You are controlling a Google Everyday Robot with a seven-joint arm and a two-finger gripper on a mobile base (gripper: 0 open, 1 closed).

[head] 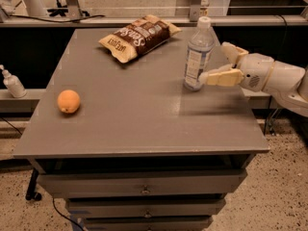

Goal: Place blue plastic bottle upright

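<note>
blue plastic bottle (197, 57) stands upright, right-rear on table (134, 124) | gripper (214, 61) just right of it, jaws released, spread | likely light, thin-walled, slick, tippy | grip mid-body at label, gently

The grey table (144, 124) is occupied by an orange (69, 101) at left, a snack bag (139, 36) far back, and the upright blue plastic bottle (197, 57) at right, with the gripper (214, 62) spread just beside it.

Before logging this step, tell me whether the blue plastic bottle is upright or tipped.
Upright. The blue plastic bottle stands on its base on the table, cap up; the gripper is open beside it.
</note>
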